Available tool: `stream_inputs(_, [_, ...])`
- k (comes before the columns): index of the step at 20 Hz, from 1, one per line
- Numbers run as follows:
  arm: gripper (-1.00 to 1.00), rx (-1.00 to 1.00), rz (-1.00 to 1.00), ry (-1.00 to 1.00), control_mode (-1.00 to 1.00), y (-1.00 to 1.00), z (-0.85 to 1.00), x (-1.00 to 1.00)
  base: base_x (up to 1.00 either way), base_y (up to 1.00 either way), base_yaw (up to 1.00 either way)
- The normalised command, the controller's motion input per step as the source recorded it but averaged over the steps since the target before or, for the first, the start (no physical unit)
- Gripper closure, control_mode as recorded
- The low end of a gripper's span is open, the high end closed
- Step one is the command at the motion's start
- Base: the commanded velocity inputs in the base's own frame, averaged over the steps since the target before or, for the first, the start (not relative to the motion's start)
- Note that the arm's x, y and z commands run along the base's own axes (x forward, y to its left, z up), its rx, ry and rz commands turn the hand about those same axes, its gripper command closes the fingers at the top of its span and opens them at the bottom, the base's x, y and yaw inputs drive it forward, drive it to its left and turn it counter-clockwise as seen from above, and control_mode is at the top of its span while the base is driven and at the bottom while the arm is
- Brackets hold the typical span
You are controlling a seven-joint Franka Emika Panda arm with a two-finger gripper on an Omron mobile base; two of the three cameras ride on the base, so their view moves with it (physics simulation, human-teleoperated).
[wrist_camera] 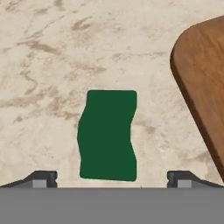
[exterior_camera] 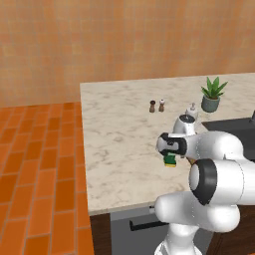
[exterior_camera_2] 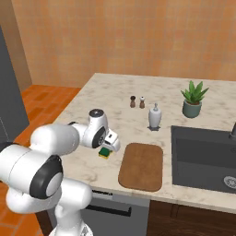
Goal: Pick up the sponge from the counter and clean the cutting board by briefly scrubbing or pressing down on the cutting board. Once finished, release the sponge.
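The surface (exterior_camera_2: 110, 92), a pale marble slab with grey veins, carries everything here. A dark sink (exterior_camera_2: 203, 156) is sunk into it at the right. Just left of the sink lies the board (exterior_camera_2: 141, 167), flat, brown and round-cornered, near the front edge of the surface; in the hand view its corner (wrist_camera: 203, 78) comes in from the right.

Behind the board stands a white bottle (exterior_camera_2: 155, 116), and further right a potted plant (exterior_camera_2: 192, 99) in a grey-green pot. Two small shakers (exterior_camera_2: 137, 102), one dark and one light, stand close together toward the back.

The sponge (exterior_camera_2: 106, 153) lies on the surface just left of the board, apart from it, green top up over a yellow base. In the hand view the green top (wrist_camera: 107, 135) sits in the middle, with bare marble between it and the board.

The tool (wrist_camera: 112, 178) hangs right above the sponge, its jaws spread wide, one tip on each side of the sponge and neither touching it. From the left base view the tool (exterior_camera: 171, 155) points down at the sponge (exterior_camera: 171, 161) directly under it.
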Motion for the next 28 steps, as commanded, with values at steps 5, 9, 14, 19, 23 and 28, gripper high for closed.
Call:
stream_inputs(5, [-1.00,0.03,0.00,0.00,-1.00,0.00,-0.28,0.19,0.00,0.00,0.00])
stream_inputs(9, [-1.00,0.01,0.00,0.00,-1.00,0.00,-0.43,0.36,0.00,0.00,0.00])
stream_inputs(14, [1.00,0.01,0.00,0.00,-1.00,0.00,-0.43,0.50,0.00,0.00,0.00])
stream_inputs(19, [1.00,0.02,0.04,0.00,-1.00,0.00,-0.12,-0.06,0.00,0.00,0.00])
stream_inputs(23, [1.00,0.00,0.11,-0.01,-1.00,0.00,0.34,-0.07,0.00,0.00,0.00])
stream_inputs(28, [1.00,0.00,0.19,0.00,-1.00,-0.16,0.97,0.01,0.00,0.00,0.00])
